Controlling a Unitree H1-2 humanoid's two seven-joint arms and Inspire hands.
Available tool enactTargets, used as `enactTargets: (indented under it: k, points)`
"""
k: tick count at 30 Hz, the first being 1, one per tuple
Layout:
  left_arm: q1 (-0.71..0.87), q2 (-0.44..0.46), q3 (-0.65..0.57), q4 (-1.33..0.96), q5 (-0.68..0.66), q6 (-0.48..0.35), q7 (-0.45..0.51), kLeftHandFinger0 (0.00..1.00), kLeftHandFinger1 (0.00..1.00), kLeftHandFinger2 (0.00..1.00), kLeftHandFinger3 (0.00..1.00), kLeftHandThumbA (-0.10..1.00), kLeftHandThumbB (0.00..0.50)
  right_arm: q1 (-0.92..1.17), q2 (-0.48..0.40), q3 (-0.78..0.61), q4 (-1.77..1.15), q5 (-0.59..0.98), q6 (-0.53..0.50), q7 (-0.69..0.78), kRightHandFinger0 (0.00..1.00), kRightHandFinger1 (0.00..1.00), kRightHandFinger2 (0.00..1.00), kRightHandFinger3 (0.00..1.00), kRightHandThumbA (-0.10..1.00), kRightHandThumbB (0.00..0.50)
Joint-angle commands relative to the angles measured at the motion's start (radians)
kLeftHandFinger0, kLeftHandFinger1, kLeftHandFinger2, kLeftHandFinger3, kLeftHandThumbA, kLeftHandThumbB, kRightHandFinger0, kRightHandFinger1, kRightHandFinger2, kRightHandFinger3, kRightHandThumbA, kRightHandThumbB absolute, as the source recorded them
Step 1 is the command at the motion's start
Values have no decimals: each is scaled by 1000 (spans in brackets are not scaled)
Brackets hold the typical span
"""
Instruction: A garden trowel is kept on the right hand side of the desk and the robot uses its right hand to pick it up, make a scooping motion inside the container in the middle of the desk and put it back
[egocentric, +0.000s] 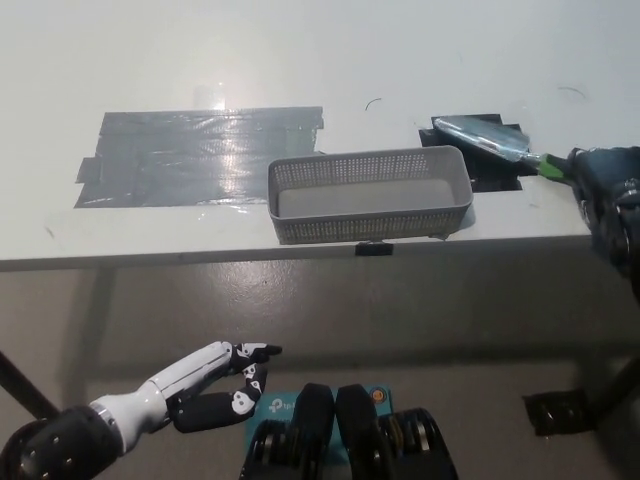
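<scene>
My left hand (215, 385) sits nearest, low at lower left, below the desk edge and out over the floor, holding nothing, fingers loosely spread and pointing toward picture right. Next out is the white desk (300, 60), front edge running across the middle of the view. A small dark tab (372, 248) sits on that front edge, just below the container. The grey perforated container (370, 195) stands near the front edge, about mid-desk, long side parallel to the edge, inside looks bare. Left of it and a bit farther back is a wide patch of grey tape (200, 155), shiny with glare, its right end just beside the container's far left corner. My right hand (605, 190) comes in at the far right edge of the view, level with the container, clenched on the garden trowel (495, 143) at its handle end. The green part of the handle shows just clear of my fingers, the rest is hidden in the grip. Blade points toward picture left and slightly away, over a patch of black tape (485, 170) just right of the container's far right corner. Can't tell if the blade is touching the desk or held just above it. Blade tip is near the container rim, outside it.
</scene>
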Motion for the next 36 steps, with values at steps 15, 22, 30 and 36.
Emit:
enactTargets:
  k: [15, 22, 30, 36]
  points:
    - [8, 34, -2, -31, 6, -15, -30, 1000, 1000, 1000, 1000, 1000, 313, 237, 126, -288, -46, 176, -94, -254, 239, 453, 616, 734, -100, 0]
    - [10, 35, 0, -28, 13, -10, -34, 1000, 1000, 1000, 1000, 1000, 312, 229, 37, -341, -174, 203, -193, -223, 0, 138, 403, 181, -100, 0]
    - [7, 37, 10, -11, 4, -21, -41, 1000, 1000, 1000, 1000, 1000, 282, 160, -134, -342, -233, 194, -362, -234, 0, 261, 638, 666, -100, 0]
    - [15, 36, 15, -7, 4, -13, -36, 1000, 1000, 1000, 1000, 1000, 298, 117, -234, -374, -287, 236, -403, -164, 0, 273, 595, 442, -100, 7]
